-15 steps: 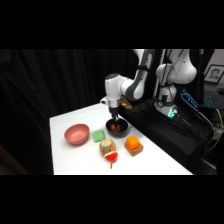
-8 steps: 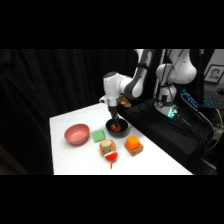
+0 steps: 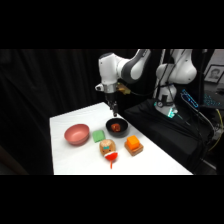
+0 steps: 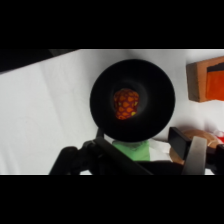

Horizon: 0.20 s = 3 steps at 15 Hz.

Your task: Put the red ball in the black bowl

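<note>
Inside the black bowl [image 4: 132,100] rests the red ball [image 4: 125,103], directly below the gripper [image 3: 114,112], fingers spread, holding nothing.

Soft blur throughout; bright white table [image 3: 67,152] against dark, dim surroundings.

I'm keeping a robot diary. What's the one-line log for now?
red ball: in black bowl | gripper: above bowl, empty | task: looks done
</note>
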Tool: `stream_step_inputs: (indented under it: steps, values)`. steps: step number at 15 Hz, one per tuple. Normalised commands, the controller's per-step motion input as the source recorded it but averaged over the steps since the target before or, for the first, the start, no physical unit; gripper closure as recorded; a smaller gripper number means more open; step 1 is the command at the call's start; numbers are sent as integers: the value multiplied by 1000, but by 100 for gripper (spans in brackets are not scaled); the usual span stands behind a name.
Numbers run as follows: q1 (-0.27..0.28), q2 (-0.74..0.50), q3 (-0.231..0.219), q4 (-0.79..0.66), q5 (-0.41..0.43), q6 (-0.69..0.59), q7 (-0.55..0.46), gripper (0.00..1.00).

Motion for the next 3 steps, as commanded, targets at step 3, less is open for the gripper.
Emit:
stream_step_inputs:
  steps: [3]
  values:
    - [-59,-228,-14,209,-23,-403,-166,0]
